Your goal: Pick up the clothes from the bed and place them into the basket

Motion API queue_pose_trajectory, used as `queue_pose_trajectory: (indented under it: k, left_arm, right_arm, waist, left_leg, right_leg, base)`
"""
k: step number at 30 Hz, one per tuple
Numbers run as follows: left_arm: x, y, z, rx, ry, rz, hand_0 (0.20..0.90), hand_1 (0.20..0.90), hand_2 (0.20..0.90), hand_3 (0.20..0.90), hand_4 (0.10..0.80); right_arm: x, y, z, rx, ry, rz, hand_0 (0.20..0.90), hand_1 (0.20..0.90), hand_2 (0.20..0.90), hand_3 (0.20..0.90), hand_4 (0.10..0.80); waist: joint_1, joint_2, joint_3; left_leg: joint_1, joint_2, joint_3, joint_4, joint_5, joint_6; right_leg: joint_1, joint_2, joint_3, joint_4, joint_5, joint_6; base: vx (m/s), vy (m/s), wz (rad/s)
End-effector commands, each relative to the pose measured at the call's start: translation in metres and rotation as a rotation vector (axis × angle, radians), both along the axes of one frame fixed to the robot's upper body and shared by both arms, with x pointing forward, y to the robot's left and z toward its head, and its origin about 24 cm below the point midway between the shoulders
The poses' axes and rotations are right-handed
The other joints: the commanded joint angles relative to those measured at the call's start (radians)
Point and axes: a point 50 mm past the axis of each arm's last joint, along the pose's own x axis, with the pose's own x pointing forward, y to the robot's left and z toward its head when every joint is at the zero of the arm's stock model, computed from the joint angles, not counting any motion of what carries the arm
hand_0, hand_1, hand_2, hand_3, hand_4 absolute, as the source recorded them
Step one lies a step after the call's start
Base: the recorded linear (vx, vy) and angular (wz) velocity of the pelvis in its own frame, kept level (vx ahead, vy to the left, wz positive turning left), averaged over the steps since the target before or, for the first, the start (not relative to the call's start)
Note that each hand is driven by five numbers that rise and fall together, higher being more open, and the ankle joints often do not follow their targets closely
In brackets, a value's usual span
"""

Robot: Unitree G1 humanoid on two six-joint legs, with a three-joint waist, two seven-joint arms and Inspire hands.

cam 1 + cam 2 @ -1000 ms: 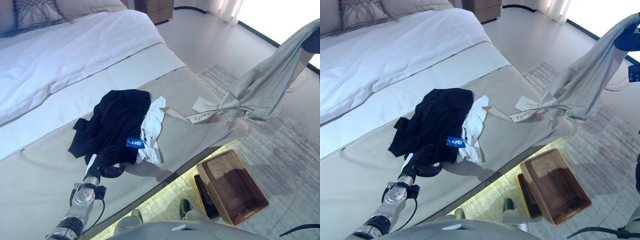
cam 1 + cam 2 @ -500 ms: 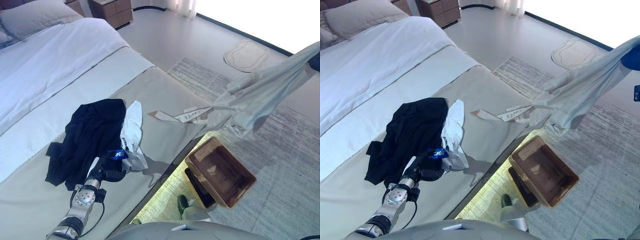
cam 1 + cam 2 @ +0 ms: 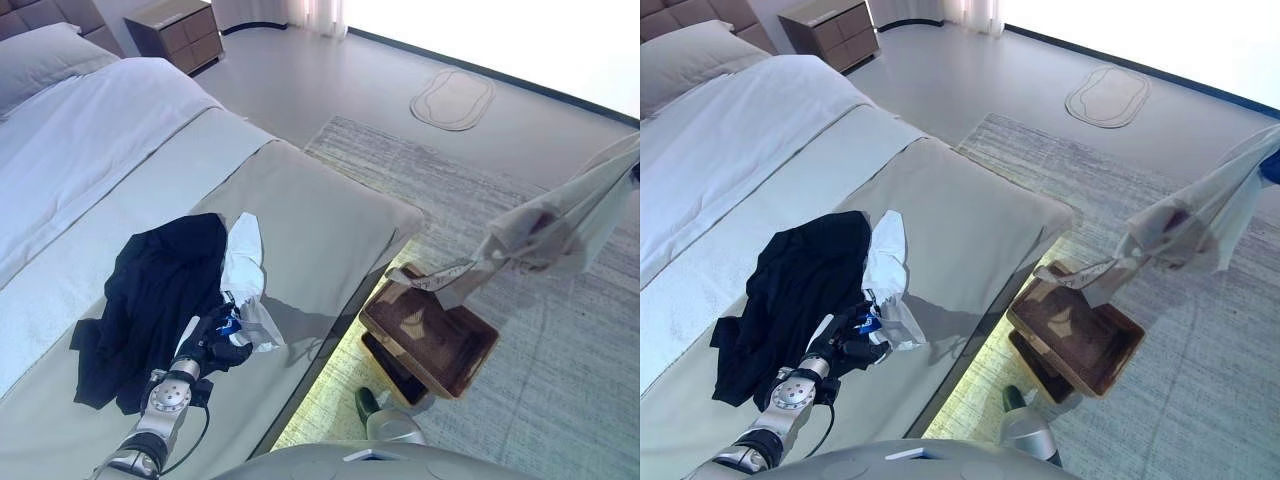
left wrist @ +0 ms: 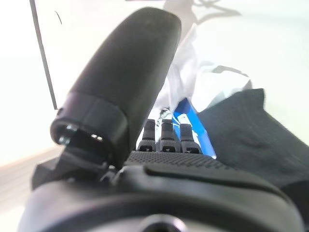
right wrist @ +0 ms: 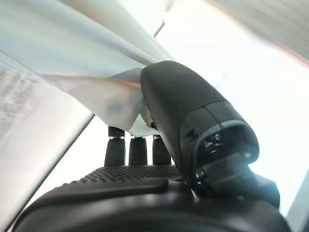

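- The right hand (image 5: pixel 159 145) is at the far right edge of the head views, its fingers (image 5: pixel 137 151) and thumb clenched on a pale grey garment (image 3: pixel 560 225).
- That garment hangs in the air off the bed, over the rug (image 3: pixel 560 340); its printed strip dangles just above the brown basket (image 3: pixel 430 335).
- The basket sits on the floor beside the bed's (image 3: pixel 320 210) foot corner.
- The left hand (image 3: pixel 215 340) is over the bed at the near edge of the clothes pile, its fingers (image 4: pixel 164 133) open just over the cloth by a blue label (image 4: pixel 193 123).
- A black garment (image 3: pixel 150 290) lies crumpled on the beige cover, with a white garment (image 3: pixel 243 265) touching its right side.
- A nightstand (image 3: pixel 180 30) stands beyond the bed.
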Motion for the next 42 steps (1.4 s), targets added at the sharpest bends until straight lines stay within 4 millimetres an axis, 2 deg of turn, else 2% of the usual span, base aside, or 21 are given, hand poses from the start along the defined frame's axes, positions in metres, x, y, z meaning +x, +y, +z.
queue_pose_trajectory:
  k: [1, 5, 7, 11, 16, 19, 21, 31, 39, 40, 41, 42]
  left_arm:
    - [0.023, 0.014, 0.023, 0.073, -0.117, -0.052, 0.9, 0.9, 0.9, 0.9, 0.8]
    - [0.026, 0.013, 0.024, 0.072, -0.124, -0.051, 0.9, 0.9, 0.9, 0.9, 0.8]
    - [0.026, 0.015, 0.025, 0.073, -0.124, -0.04, 0.9, 0.9, 0.9, 0.9, 0.8]
    - [0.027, 0.015, 0.025, 0.079, -0.12, -0.036, 0.9, 0.9, 0.9, 0.9, 0.8]
    - [0.027, 0.019, 0.026, 0.082, -0.116, -0.026, 0.9, 0.9, 0.9, 0.9, 0.8]
    - [0.027, 0.019, 0.026, 0.082, -0.116, -0.029, 0.9, 0.9, 0.9, 0.9, 0.8]
    - [0.027, 0.018, 0.026, 0.081, -0.117, -0.037, 0.9, 0.9, 0.9, 0.9, 0.8]
    - [0.031, 0.01, 0.027, 0.072, -0.127, -0.073, 0.9, 0.9, 0.9, 0.9, 0.8]
    - [0.029, 0.01, 0.026, 0.073, -0.126, -0.075, 0.9, 0.9, 0.9, 0.9, 0.8]
    - [0.029, 0.01, 0.027, 0.074, -0.126, -0.077, 0.9, 0.9, 0.9, 0.9, 0.8]
    - [0.029, 0.01, 0.027, 0.075, -0.126, -0.079, 0.9, 0.9, 0.9, 0.9, 0.8]
    - [0.03, 0.009, 0.027, 0.075, -0.126, -0.08, 0.9, 0.9, 0.9, 0.9, 0.8]
  right_arm:
    - [-0.006, 0.006, 0.065, -0.133, -0.219, 0.104, 0.3, 0.3, 0.3, 0.2, 0.1]
    - [0.0, 0.013, 0.051, -0.122, -0.14, 0.178, 0.3, 0.3, 0.3, 0.2, 0.1]
    - [0.004, 0.019, 0.038, -0.119, -0.078, 0.227, 0.3, 0.3, 0.3, 0.2, 0.1]
    - [0.006, 0.023, 0.028, -0.112, -0.034, 0.254, 0.3, 0.3, 0.3, 0.2, 0.1]
    - [0.011, 0.035, -0.012, -0.054, 0.09, 0.31, 0.3, 0.3, 0.3, 0.2, 0.1]
    - [0.013, 0.039, -0.026, -0.023, 0.131, 0.325, 0.3, 0.3, 0.3, 0.2, 0.1]
    - [0.014, 0.043, -0.044, 0.017, 0.188, 0.344, 0.3, 0.3, 0.3, 0.2, 0.1]
    - [0.003, 0.039, -0.113, 0.076, 0.396, 0.279, 0.3, 0.3, 0.3, 0.2, 0.1]
    - [-0.004, 0.042, -0.145, 0.09, 0.507, 0.265, 0.3, 0.3, 0.3, 0.2, 0.1]
    - [-0.004, 0.044, -0.148, 0.088, 0.538, 0.278, 0.408, 0.408, 0.408, 0.326, 0.226]
    - [-0.005, 0.045, -0.153, 0.08, 0.557, 0.275, 0.9, 0.9, 0.9, 0.9, 0.8]
    - [-0.005, 0.045, -0.155, 0.068, 0.566, 0.257, 0.9, 0.9, 0.9, 0.9, 0.8]
  waist:
    - [0.028, -0.068, -0.104]
    - [0.025, -0.069, -0.101]
    - [0.025, -0.069, -0.097]
    - [0.024, -0.07, -0.094]
    - [0.03, -0.069, -0.087]
    - [0.032, -0.069, -0.085]
    - [0.038, -0.07, -0.083]
    - [0.073, -0.07, -0.069]
    - [0.094, -0.065, -0.059]
    - [0.097, -0.065, -0.056]
    - [0.099, -0.065, -0.054]
    - [0.101, -0.065, -0.052]
  left_leg:
    - [-0.073, 0.012, -0.032, 0.045, -0.019, -0.007]
    - [-0.075, 0.013, -0.029, 0.051, -0.02, -0.007]
    - [-0.076, 0.012, -0.029, 0.052, -0.021, -0.006]
    - [-0.076, 0.012, -0.031, 0.052, -0.021, -0.006]
    - [-0.074, 0.009, -0.033, 0.051, -0.02, -0.005]
    - [-0.072, 0.007, -0.035, 0.049, -0.019, -0.005]
    - [-0.07, 0.006, -0.038, 0.047, -0.017, -0.004]
    - [-0.07, 0.004, -0.053, 0.046, -0.014, -0.002]
    - [-0.067, 0.004, -0.064, 0.049, -0.014, -0.002]
    - [-0.071, 0.004, -0.066, 0.052, -0.014, -0.002]
    - [-0.072, 0.004, -0.069, 0.052, -0.013, -0.002]
    - [-0.073, 0.003, -0.071, 0.052, -0.012, -0.002]
  right_leg:
    - [-0.05, -0.002, -0.014, 0.082, -0.033, 0.036]
    - [-0.055, -0.001, -0.014, 0.085, -0.034, 0.035]
    - [-0.057, -0.001, -0.017, 0.087, -0.034, 0.034]
    - [-0.057, -0.001, -0.019, 0.089, -0.034, 0.034]
    - [-0.055, -0.006, -0.031, 0.091, -0.034, 0.035]
    - [-0.052, -0.007, -0.037, 0.092, -0.034, 0.036]
    - [-0.051, -0.009, -0.041, 0.093, -0.033, 0.036]
    - [-0.043, -0.017, -0.067, 0.094, -0.031, 0.039]
    - [-0.033, -0.024, -0.083, 0.089, -0.031, 0.04]
    - [-0.033, -0.025, -0.084, 0.089, -0.032, 0.04]
    - [-0.033, -0.025, -0.086, 0.09, -0.032, 0.04]
    - [-0.033, -0.025, -0.087, 0.09, -0.032, 0.039]
  base:
    - [0.0, 0.0, 0.0]
    - [-0.005, -0.001, -0.01]
    - [0.0, 0.0, 0.0]
    - [0.0, 0.0, 0.0]
    - [0.0, 0.0, 0.0]
    - [0.0, 0.0, 0.0]
    - [0.0, 0.0, 0.0]
    - [-0.002, -0.009, 0.06]
    - [0.013, -0.023, 0.04]
    - [-0.005, -0.024, 0.04]
    - [-0.011, -0.023, 0.06]
    - [-0.008, -0.016, 0.09]
